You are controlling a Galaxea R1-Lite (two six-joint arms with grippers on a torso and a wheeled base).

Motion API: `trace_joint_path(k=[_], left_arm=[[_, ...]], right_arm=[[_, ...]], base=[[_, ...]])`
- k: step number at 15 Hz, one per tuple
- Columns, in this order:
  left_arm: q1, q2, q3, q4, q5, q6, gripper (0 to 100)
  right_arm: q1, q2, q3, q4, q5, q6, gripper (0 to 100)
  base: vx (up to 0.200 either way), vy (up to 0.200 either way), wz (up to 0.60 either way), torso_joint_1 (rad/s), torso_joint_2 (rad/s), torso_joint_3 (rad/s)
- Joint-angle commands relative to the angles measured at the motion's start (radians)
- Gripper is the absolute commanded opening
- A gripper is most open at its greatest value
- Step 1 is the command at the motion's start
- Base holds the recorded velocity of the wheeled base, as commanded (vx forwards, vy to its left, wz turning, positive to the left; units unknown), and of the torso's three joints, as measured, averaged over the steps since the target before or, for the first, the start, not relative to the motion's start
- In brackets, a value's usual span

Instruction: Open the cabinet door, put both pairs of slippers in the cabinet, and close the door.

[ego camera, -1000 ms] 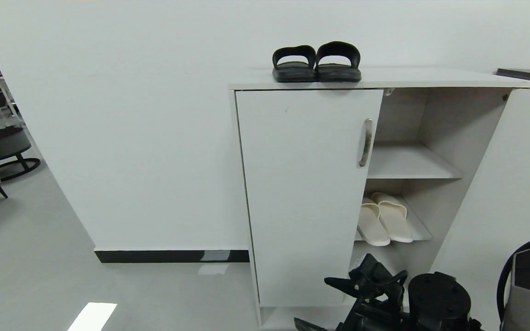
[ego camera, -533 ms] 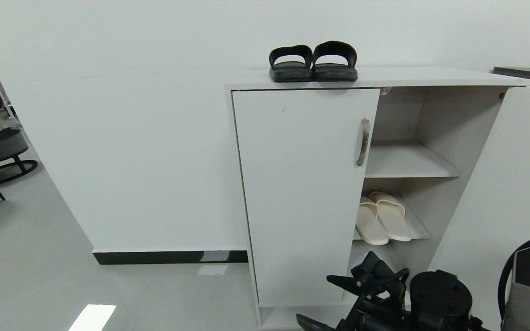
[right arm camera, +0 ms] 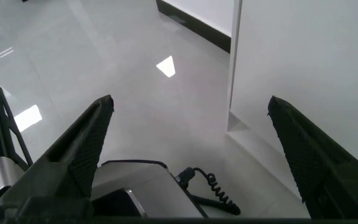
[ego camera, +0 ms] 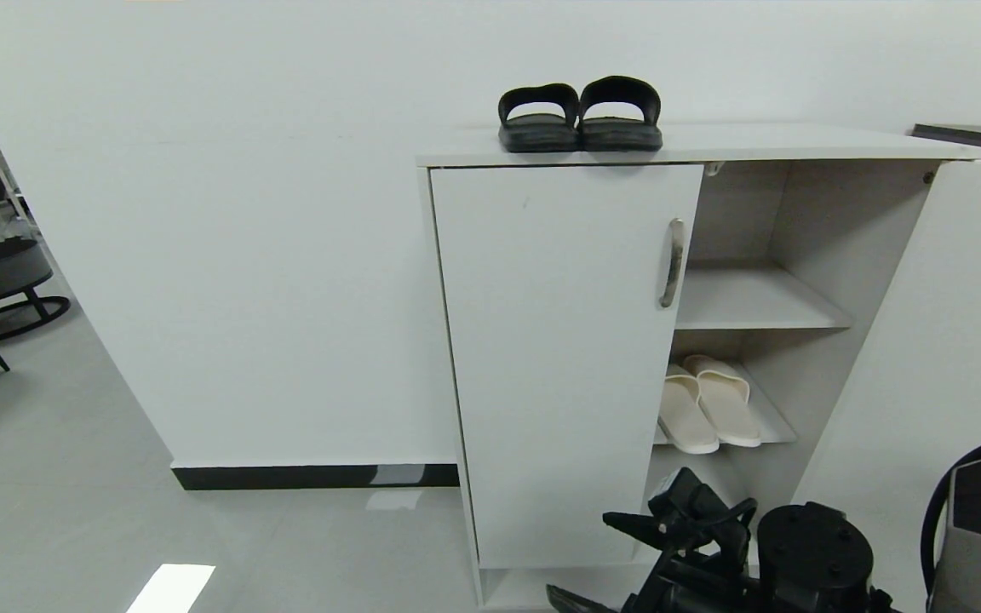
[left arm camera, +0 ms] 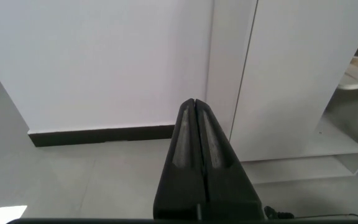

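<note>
While the left gripper (left arm camera: 194, 102) is pressed together on nothing, the right gripper (right arm camera: 191, 99) gapes wide, empty. Black slippers (ego camera: 580, 115) sit atop the cabinet (ego camera: 797, 140); white slippers (ego camera: 708, 404) lie on a shelf (ego camera: 778, 426) inside, partly hidden behind its closed door (ego camera: 559, 358).

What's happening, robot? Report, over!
Left gripper shut, right gripper open, both empty. White slippers on inside shelf; black slippers atop cabinet. Right door open, left door shut.
</note>
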Motion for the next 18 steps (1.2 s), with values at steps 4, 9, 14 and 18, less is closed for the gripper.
trace_joint_path(k=[4,9,14,18], left_arm=[[0.0,0.0,0.0,0.0,0.0,0.0,0],[0.0,0.0,0.0,0.0,0.0,0.0,0],[0.0,0.001,0.0,0.0,0.0,0.0,0],[0.002,0.0,0.0,0.0,0.0,0.0,0]], right_arm=[[-0.01,0.004,-0.001,-0.001,-0.002,-0.001,100],[-0.012,0.005,-0.001,-0.001,-0.002,-0.001,100],[-0.012,0.005,-0.001,-0.001,-0.002,-0.002,100],[-0.01,0.004,-0.001,-0.001,-0.002,-0.004,100]], base=[[0.0,0.0,0.0,0.032,-0.17,-0.119],[0.0,0.0,0.0,0.131,-0.4,-0.289],[0.0,0.0,0.0,0.177,-0.47,-0.293],[0.0,0.0,0.0,0.199,-0.48,-0.286]])
